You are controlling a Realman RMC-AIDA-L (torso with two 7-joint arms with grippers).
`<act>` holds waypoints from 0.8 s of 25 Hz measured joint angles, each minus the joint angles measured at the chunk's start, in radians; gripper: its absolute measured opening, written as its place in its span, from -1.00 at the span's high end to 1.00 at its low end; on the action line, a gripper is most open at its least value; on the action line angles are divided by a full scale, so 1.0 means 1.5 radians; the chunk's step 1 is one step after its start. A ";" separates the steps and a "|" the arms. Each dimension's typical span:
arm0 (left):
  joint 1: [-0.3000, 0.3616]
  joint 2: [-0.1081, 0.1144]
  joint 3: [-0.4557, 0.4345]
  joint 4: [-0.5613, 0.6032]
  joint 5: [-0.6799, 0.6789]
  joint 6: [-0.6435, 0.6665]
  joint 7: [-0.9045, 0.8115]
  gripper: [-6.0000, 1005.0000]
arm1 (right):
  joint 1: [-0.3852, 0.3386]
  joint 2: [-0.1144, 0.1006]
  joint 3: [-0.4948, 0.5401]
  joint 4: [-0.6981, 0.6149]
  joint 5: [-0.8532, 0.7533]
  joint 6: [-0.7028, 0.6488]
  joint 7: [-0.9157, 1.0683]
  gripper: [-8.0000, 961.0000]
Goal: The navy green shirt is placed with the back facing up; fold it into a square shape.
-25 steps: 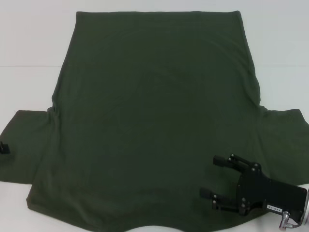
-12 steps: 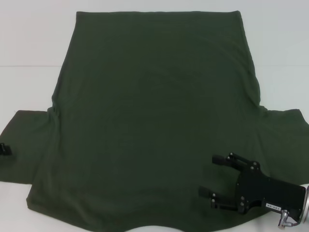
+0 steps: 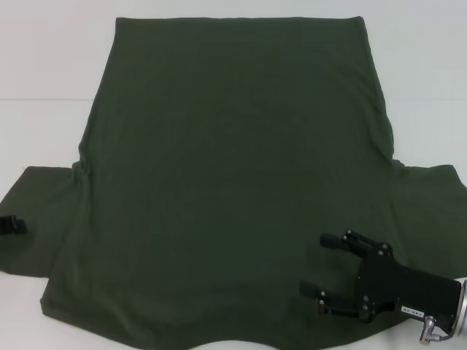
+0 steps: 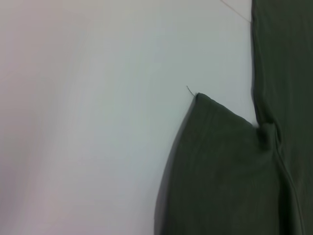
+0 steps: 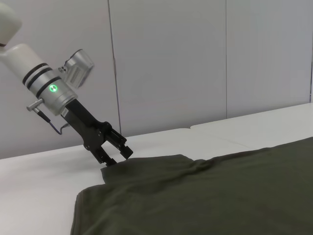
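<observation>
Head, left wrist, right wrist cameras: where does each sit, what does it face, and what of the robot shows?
Head view: high, looking forward and down on the navy green shirt spread over the white table; right claw open above the near hem, left claw tip at the sleeve edge.
Left wrist view: close above the left sleeve and table; none of the robot shows.
Right wrist view: low, across the shirt toward the left claw at the sleeve.
Shared: that sleeve, in all three.

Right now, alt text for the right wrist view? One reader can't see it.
A dark navy-green shirt lies flat on a white table, filling the foreground. At its far sleeve edge, the left gripper angles down onto the cloth from a white arm with a green light, plain wall panels behind.
</observation>
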State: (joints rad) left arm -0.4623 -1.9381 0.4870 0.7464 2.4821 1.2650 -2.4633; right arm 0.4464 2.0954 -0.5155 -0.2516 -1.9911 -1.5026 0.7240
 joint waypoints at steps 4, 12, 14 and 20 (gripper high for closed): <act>-0.005 -0.004 0.000 -0.001 0.000 0.004 0.000 -0.79 | 0.000 0.000 0.000 0.000 0.000 0.000 0.000 -0.91; -0.016 -0.014 0.014 -0.002 -0.001 0.011 0.005 -0.78 | 0.001 0.000 0.000 -0.001 0.000 0.001 0.000 -0.91; -0.018 -0.014 0.018 -0.002 -0.001 0.011 0.006 -0.78 | 0.001 0.000 0.000 -0.001 0.000 0.001 0.000 -0.91; -0.021 -0.016 0.024 0.001 0.002 0.012 0.011 -0.78 | 0.001 0.000 0.003 -0.001 0.000 0.001 0.000 -0.91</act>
State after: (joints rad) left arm -0.4931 -1.9616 0.5231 0.7476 2.4845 1.2826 -2.4464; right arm 0.4479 2.0954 -0.5115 -0.2535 -1.9905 -1.5017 0.7240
